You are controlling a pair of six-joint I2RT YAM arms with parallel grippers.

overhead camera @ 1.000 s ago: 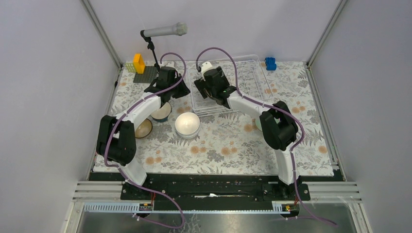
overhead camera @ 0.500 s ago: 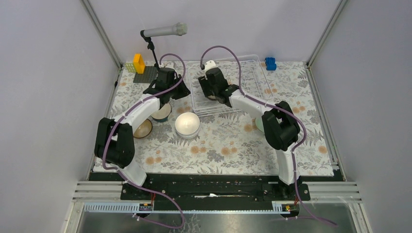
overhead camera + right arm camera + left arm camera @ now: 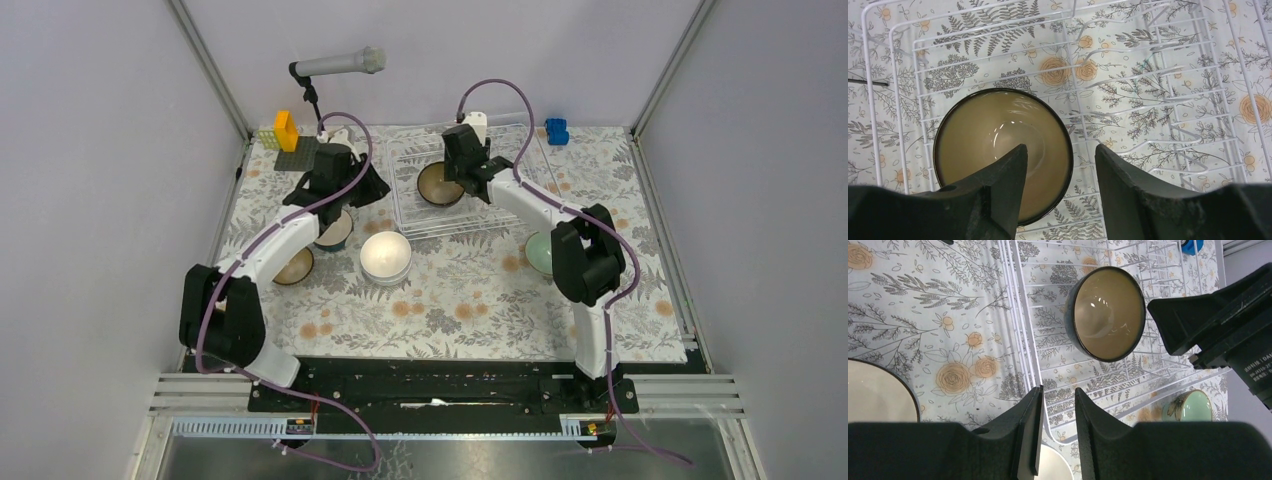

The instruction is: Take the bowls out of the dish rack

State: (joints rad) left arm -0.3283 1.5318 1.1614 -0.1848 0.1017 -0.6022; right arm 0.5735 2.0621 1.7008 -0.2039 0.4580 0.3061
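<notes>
- The dish rack [image 3: 410, 215] holds one dark brown bowl [image 3: 983, 140], upright.
- Glazed ceramic: probably slick, stiff and breakable; best pinched at the rim.
- Right gripper [image 3: 1060, 150], fingers spread, hovers astride that rim; left gripper [image 3: 1058, 390], slightly parted, holds nothing.

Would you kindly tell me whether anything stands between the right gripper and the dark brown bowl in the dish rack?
Nothing visible does. The right gripper hangs open directly above the dark brown bowl, whose rim shows between its fingers. Only the wires of the dish rack lie beneath the bowl.
</notes>
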